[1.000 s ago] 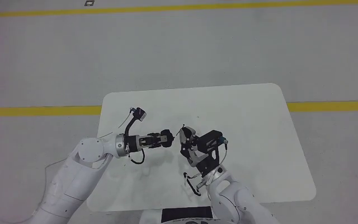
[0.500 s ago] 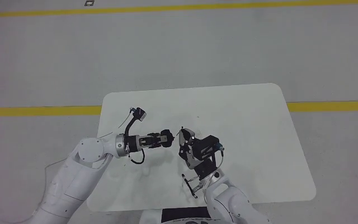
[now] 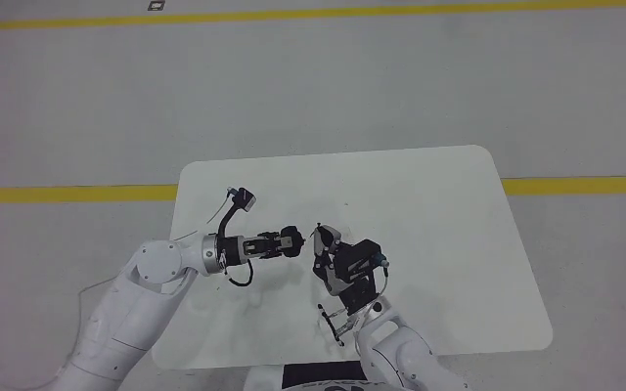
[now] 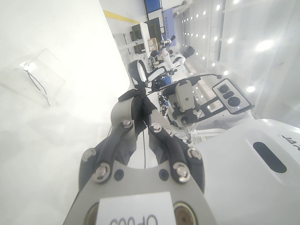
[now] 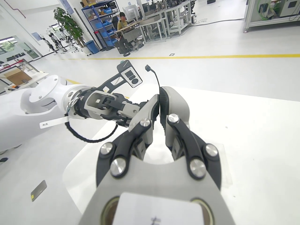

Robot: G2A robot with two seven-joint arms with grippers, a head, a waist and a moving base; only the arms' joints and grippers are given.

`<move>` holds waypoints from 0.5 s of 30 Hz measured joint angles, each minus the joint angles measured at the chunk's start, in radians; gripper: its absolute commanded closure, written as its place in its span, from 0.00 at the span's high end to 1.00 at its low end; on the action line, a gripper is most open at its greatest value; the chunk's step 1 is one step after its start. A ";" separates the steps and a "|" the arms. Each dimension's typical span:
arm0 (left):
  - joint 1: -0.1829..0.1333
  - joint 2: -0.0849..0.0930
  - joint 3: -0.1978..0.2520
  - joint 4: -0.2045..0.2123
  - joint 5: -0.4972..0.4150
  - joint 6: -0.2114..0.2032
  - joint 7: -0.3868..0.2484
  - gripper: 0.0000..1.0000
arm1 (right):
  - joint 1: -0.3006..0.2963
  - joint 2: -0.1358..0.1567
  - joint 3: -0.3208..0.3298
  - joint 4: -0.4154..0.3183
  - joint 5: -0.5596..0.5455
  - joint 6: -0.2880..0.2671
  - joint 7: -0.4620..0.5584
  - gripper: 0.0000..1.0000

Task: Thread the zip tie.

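A thin black zip tie (image 5: pixel 156 78) rises from between the fingers of my right gripper (image 5: pixel 159 101), which is shut on it. Its small square head (image 5: pixel 148 67) curves up free above the fingertips. My left gripper (image 4: pixel 140 99) is shut on a thin black strand of zip tie (image 4: pixel 144 146) running down between its fingers. From above, the left gripper (image 3: pixel 291 239) and the right gripper (image 3: pixel 320 244) face each other tip to tip, a short gap apart, above the white table (image 3: pixel 440 195). The right wrist view has the left gripper (image 5: pixel 131 112) just behind my right fingers.
A clear plastic bag (image 4: pixel 35 78) with a thin dark tie inside lies flat on the table beyond the left gripper. The table's near edge and rounded corner (image 5: pixel 70 167) lie off toward the left arm's base. Bare tabletop spreads to the far right.
The right arm has turned its gripper slightly, almost in place. The left arm has stayed where it was.
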 measured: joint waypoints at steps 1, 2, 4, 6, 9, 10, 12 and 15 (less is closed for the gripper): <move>0.000 0.000 0.004 -0.002 0.004 0.003 0.009 0.00 | 0.002 0.000 0.000 0.002 0.002 -0.002 -0.001 0.00; 0.000 -0.001 0.010 -0.004 0.006 0.005 0.018 0.00 | 0.004 -0.001 0.000 0.005 0.004 -0.004 -0.003 0.00; -0.001 -0.001 0.017 -0.003 0.007 0.005 0.025 0.00 | 0.005 -0.001 -0.002 0.007 0.002 -0.004 -0.006 0.00; -0.003 -0.002 0.024 -0.001 0.008 0.003 0.031 0.00 | 0.006 -0.002 -0.004 0.008 -0.001 -0.001 -0.007 0.00; -0.006 -0.002 0.030 0.002 0.007 0.000 0.039 0.00 | 0.007 -0.002 -0.005 0.010 -0.009 0.003 -0.004 0.00; -0.007 -0.002 0.030 0.002 0.007 -0.001 0.042 0.00 | 0.007 -0.002 -0.005 0.010 -0.011 0.005 -0.003 0.00; -0.008 -0.001 0.031 0.004 0.006 -0.002 0.051 0.00 | 0.007 -0.003 -0.005 0.010 -0.016 0.010 -0.001 0.00; -0.006 -0.001 0.029 0.004 0.007 0.006 0.070 0.00 | 0.008 -0.003 -0.005 0.012 -0.023 0.016 0.001 0.00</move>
